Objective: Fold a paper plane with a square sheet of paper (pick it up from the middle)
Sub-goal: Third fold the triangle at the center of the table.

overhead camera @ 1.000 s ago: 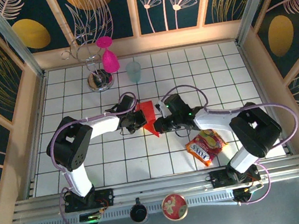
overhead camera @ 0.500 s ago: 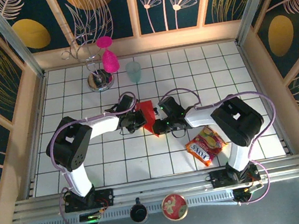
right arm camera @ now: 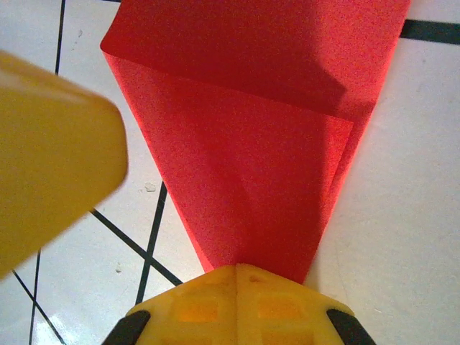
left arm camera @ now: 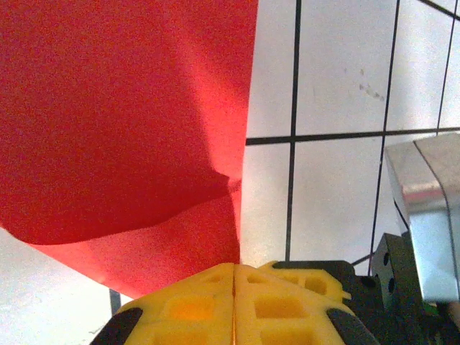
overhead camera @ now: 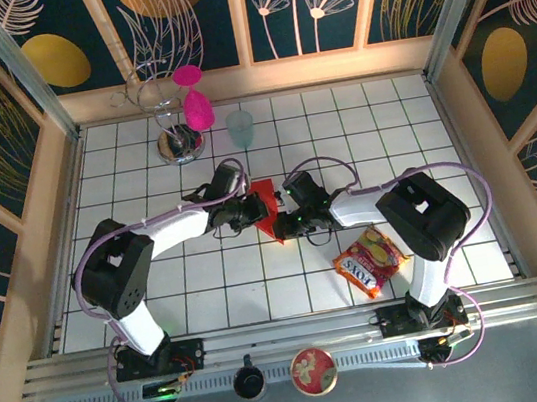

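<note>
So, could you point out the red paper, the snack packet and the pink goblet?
paper (overhead camera: pixel 267 201), top view, its flat middle.
packet (overhead camera: pixel 369 262), top view, its printed face.
goblet (overhead camera: pixel 199 111), top view, its pink bowl.

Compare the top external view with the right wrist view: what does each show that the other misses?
Top external adds the wider scene: both arms, the left gripper at the red paper's left edge, the pink goblet, pale cup and snack packet. Right wrist adds close detail: overlapping folded layers tapering to a point clamped in the right gripper's shut yellow fingers. Both share the red paper on the gridded table.
</note>
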Robot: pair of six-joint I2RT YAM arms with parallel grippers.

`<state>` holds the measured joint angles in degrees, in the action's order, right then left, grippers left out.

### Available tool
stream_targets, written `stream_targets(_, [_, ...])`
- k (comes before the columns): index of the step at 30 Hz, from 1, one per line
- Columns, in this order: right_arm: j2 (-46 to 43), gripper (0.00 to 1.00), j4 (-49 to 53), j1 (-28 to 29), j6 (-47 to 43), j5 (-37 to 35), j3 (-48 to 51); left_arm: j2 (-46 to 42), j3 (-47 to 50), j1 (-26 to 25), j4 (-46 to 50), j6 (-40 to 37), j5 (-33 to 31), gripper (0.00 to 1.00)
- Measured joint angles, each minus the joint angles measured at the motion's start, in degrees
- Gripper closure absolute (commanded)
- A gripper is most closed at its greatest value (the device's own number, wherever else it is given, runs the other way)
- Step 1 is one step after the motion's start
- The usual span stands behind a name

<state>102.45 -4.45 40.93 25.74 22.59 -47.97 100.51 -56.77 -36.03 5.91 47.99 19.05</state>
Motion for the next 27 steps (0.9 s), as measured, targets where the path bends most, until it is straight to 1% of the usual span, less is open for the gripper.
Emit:
stream_targets(8, [0.07, 1.00, 0.00, 0.00, 0.22, 0.00, 0.00, 2.97, 0.48, -0.85, -0.96, -0.04, 0.63, 0.94])
stream_targets(16, [0.28, 1.00, 0.46, 0.00, 0.33, -0.04, -0.33, 3.74, 3.28, -0.79, -1.86, -0.63, 0.15, 0.96])
stream_targets(27, [0.59, 1.00, 2.01, 0.00, 0.20, -0.70, -1.07, 3.80, 3.87, -0.59, -3.41, -2.86, -0.44, 0.97])
